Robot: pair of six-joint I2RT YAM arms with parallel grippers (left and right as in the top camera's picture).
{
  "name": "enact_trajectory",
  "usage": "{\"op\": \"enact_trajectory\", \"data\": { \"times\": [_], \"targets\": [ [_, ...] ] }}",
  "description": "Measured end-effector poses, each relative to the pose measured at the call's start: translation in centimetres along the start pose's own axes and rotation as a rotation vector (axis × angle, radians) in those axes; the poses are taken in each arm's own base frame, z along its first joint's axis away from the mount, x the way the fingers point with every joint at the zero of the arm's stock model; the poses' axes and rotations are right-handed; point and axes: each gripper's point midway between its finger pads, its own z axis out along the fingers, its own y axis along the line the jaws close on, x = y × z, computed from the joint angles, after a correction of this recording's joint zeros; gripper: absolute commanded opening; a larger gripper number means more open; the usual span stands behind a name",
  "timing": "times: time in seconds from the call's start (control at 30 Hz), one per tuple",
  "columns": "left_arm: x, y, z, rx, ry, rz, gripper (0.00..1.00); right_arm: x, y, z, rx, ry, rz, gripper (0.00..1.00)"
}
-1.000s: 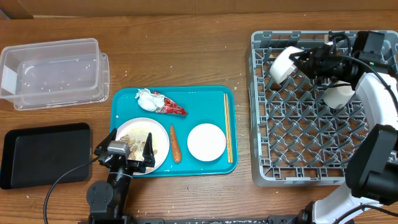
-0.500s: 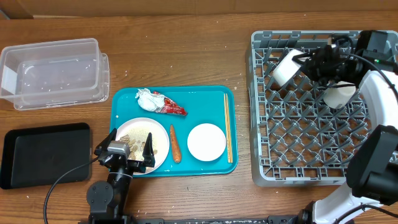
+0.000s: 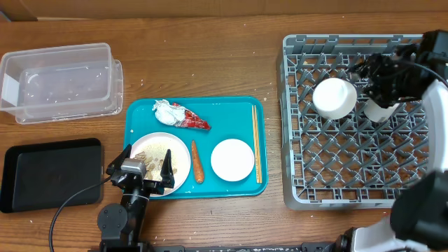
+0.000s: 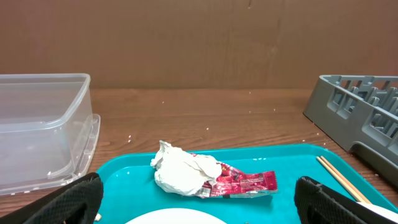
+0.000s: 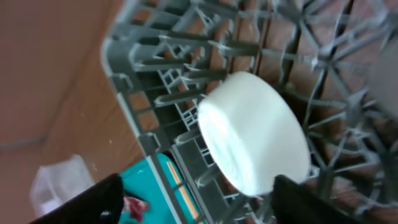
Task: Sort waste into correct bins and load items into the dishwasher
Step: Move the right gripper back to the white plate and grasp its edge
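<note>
A white bowl (image 3: 334,97) lies upside down among the pegs of the grey dishwasher rack (image 3: 301,189), with a small white cup (image 3: 381,110) to its right. My right gripper (image 3: 365,78) is open just beyond the bowl (image 5: 255,134), not holding it. My left gripper (image 3: 147,171) hangs open over the plate of pale food scraps (image 3: 159,162) on the teal tray (image 3: 231,108). The tray also holds a crumpled tissue (image 4: 183,174), a red-and-white wrapper (image 4: 242,183), a carrot (image 3: 197,162), a white dish (image 3: 232,159) and chopsticks (image 3: 257,143).
A clear plastic tub (image 3: 63,80) stands at the back left, and a shallow black tray (image 3: 52,173) lies at the front left. The left arm's cable trails over the table's front edge.
My right gripper has opened and let go of the bowl, which has dropped from its tilted hold into the rack. The right arm has drawn back to the right. The left arm has not moved.
</note>
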Motion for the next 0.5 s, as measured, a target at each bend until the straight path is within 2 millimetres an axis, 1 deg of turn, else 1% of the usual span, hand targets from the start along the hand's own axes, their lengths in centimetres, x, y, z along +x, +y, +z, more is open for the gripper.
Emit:
{"op": "enact_trajectory", "data": {
  "times": [0.1, 0.13, 0.2, 0.23, 0.27, 0.33, 0.43, 0.5],
  "targets": [
    [0.0, 0.0, 0.0, 0.000, 0.000, 0.000, 1.00, 0.0, 2.0, -3.3, -0.021, -0.084, -0.059, 1.00],
    [0.0, 0.0, 0.0, 0.000, 0.000, 0.000, 1.00, 0.3, 2.7, -4.4, -0.029, -0.103, -0.076, 1.00],
    [0.0, 0.0, 0.0, 0.000, 0.000, 0.000, 1.00, 1.5, 4.1, -5.8, -0.042, -0.115, -0.109, 1.00],
    [0.0, 0.0, 0.0, 0.000, 0.000, 0.000, 1.00, 2.1, 4.7, -6.1, -0.050, -0.111, -0.126, 1.00],
    [0.0, 0.0, 0.0, 0.000, 0.000, 0.000, 1.00, 3.1, 5.5, -6.3, -0.059, -0.097, -0.145, 1.00],
    [0.0, 0.0, 0.0, 0.000, 0.000, 0.000, 1.00, 5.2, 7.2, -5.9, -0.084, -0.047, -0.190, 1.00],
    [0.0, 0.0, 0.0, 0.000, 0.000, 0.000, 1.00, 8.6, 9.7, -4.2, -0.114, 0.042, -0.271, 1.00],
    [0.0, 0.0, 0.0, 0.000, 0.000, 0.000, 1.00, 11.3, 11.3, -2.8, -0.120, 0.097, -0.345, 1.00]
  ]
}}
